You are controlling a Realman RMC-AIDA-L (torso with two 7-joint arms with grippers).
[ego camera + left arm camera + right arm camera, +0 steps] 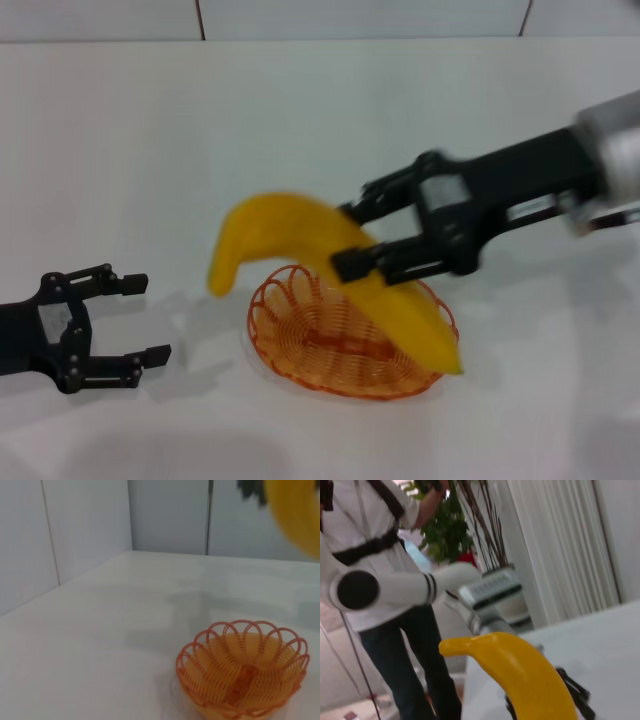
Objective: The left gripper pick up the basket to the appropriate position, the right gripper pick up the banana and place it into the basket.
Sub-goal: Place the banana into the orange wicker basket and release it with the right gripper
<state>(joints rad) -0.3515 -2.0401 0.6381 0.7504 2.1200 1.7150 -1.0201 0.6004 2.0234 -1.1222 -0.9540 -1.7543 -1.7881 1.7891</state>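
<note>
Overhead, the head view alone takes in both claws at once: the right gripper (pixel 365 240) reaches in from the right with its jaws clamped across the middle of the banana (pixel 330 275), and the left gripper (pixel 125 318) hovers low at the left above the white table (pixel 300 120), jaws spread wide and holding nothing, well apart from the basket (pixel 350 335). Banana: held in the air above the basket, long axis running diagonally, one end up and toward the robot's left past the basket's rim, the other end down toward the right, over the rim on that side; whether that low tip touches the wire cannot be told. Basket: orange wire loops, scalloped rim, upright on the table, nothing inside it. Left wrist view: the basket (pixel 243 672) seen from the side with its bowl bare, and only a yellow slice of the banana (pixel 295 515) at the upper corner. Right wrist view: the banana (pixel 520 672) close up, and beyond the table a person in a white shirt (pixel 375 540), a white robot arm (pixel 385 587) and a potted plant (pixel 455 525).
</note>
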